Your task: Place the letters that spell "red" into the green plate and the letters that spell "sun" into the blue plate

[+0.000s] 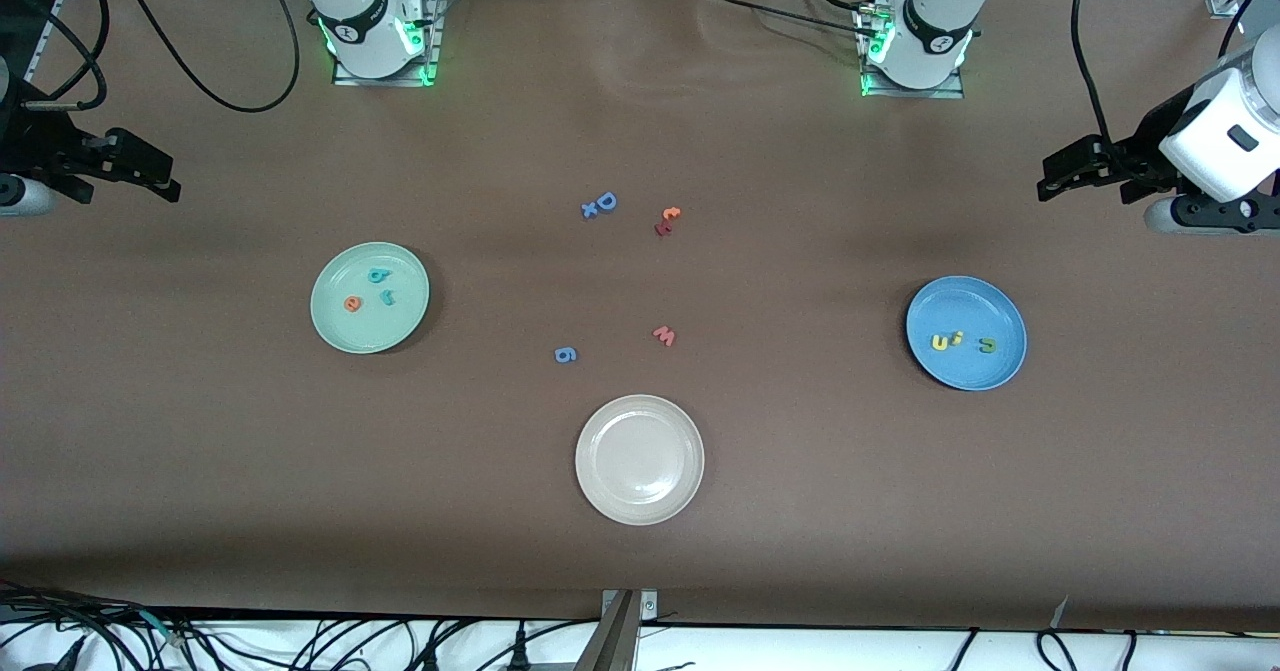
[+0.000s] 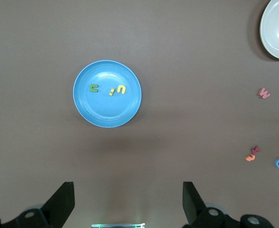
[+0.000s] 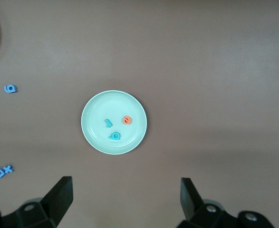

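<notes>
Green plate [image 1: 345, 329]: toward the right arm's end of the surface, holding the orange "e" [image 1: 351, 303], teal "d" [image 1: 376, 275] and teal "r" [image 1: 387, 297].
Blue plate [image 1: 965, 371]: toward the left arm's end, holding the yellow "u" [image 1: 940, 342], yellow "i" [image 1: 956, 338] and green "n" [image 1: 987, 345].
Left claw [image 1: 1048, 177]: fingers wide, empty, waiting at its end.
Right claw [image 1: 165, 177]: fingers wide, empty, waiting at its end.

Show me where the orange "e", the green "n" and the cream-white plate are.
orange "e" [image 1: 352, 303], front view, its middle.
green "n" [image 1: 987, 345], front view, its middle.
cream-white plate [image 1: 600, 429], front view, its rim.
</notes>
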Available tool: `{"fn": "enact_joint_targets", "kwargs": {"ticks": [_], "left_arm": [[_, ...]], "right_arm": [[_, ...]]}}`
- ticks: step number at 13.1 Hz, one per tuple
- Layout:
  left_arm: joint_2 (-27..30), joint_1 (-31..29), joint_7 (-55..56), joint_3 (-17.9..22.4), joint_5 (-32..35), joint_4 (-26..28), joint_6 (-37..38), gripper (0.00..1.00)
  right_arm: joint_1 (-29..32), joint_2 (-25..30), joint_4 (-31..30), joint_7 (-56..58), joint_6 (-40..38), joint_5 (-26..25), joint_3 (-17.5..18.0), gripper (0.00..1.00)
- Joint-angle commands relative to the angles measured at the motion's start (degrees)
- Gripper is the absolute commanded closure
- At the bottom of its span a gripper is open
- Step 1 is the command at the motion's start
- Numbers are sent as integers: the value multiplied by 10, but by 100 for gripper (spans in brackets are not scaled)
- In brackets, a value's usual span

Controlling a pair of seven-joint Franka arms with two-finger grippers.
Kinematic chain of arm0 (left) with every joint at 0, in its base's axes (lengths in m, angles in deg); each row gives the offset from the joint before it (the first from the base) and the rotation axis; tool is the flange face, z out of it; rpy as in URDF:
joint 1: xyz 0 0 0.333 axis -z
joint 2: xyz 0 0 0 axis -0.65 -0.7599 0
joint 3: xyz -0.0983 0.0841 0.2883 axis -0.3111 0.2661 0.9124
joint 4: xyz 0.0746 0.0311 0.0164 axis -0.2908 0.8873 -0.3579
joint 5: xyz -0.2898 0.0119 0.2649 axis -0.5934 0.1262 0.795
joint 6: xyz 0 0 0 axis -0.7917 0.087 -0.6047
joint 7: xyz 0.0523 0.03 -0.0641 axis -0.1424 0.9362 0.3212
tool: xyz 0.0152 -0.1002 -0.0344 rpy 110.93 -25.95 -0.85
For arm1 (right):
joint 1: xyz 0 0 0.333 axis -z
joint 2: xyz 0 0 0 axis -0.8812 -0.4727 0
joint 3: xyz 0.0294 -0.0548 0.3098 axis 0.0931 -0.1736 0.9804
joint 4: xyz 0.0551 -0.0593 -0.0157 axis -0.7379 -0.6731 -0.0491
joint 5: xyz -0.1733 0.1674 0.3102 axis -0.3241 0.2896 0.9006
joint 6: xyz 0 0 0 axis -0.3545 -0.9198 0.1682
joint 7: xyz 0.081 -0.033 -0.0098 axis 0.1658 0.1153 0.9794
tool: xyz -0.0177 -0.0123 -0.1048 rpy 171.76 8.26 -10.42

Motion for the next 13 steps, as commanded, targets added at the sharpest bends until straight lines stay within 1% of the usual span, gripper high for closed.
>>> {"fn": "enact_joint_targets", "kwargs": {"ticks": [1, 10, 12, 13], "left_arm": [[9, -5, 3, 0, -14, 10, 6, 0], [9, -4, 3, -1, -12, 1, 3, 0], [9, -4, 4, -1, -11, 1, 3, 0], [9, -4, 3, -1, -11, 1, 3, 0]], "right_arm": [[6, 4, -4, 5, -1, 8, 5, 0], [6, 6, -4, 5, -1, 8, 6, 0], [-1, 3, -3, 5, -1, 8, 5, 0], [-19, 3, -1, 4, -1, 6, -2, 0]]}}
